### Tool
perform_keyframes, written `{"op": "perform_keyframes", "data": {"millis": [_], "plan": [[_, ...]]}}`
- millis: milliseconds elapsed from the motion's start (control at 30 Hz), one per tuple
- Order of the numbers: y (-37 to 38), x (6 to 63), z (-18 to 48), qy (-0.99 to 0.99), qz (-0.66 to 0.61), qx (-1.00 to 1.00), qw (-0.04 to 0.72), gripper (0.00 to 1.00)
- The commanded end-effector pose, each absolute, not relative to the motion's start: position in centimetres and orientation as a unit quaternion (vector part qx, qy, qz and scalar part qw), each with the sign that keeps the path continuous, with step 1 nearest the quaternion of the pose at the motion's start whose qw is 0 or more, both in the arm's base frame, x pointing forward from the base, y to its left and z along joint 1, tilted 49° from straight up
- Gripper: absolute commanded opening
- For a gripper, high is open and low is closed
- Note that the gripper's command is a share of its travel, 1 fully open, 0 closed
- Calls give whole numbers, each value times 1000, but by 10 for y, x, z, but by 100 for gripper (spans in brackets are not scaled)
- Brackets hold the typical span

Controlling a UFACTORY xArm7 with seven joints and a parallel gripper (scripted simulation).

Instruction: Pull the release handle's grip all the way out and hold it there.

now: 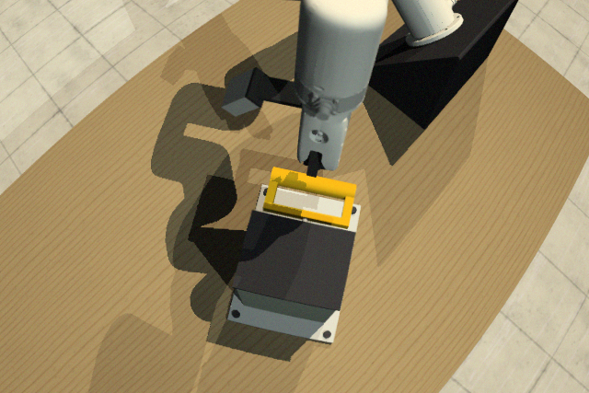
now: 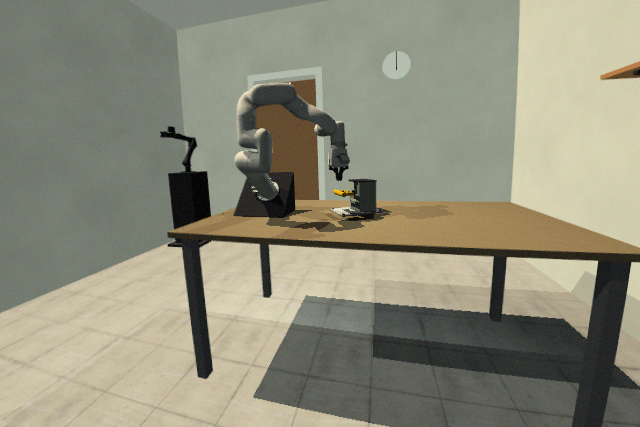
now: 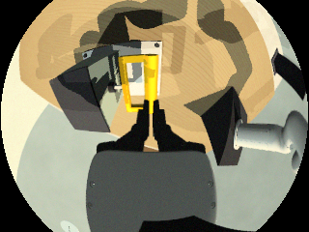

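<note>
Overhead, fingers pinched together above the grip [image 1: 311,181].

A bright yellow handle [image 1: 311,181] juts from a dark charcoal box [image 1: 297,262] bolted to a pale grey plate [image 1: 281,324] with black screw heads. The arm [image 1: 340,46] is off-white, its gripper [image 1: 314,164] tipped with black fingers. The table [image 2: 465,231] is light brown with fine wood-grain stripes, on dark grey legs. The arm's wedge-shaped mount [image 1: 475,22] is black. Beige floor tiles [image 2: 103,360] carry faint grey lines. The walls are grey-green, the door [image 2: 289,153] brown, the wall clock [image 2: 396,64] pale grey.
</note>
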State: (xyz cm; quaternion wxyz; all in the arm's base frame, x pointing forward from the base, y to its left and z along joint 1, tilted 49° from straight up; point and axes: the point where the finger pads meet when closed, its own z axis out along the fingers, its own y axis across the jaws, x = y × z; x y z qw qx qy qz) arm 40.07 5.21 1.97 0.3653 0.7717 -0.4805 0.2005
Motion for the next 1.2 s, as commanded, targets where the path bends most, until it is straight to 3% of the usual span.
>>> {"op": "perform_keyframes", "data": {"millis": [0,1000,1033,1167], "plan": [[54,402,20,-480,201,773,363,0],[54,402,20,-480,201,773,363,0],[54,402,20,-480,201,773,363,54],[54,402,20,-480,201,773,363,54]]}}
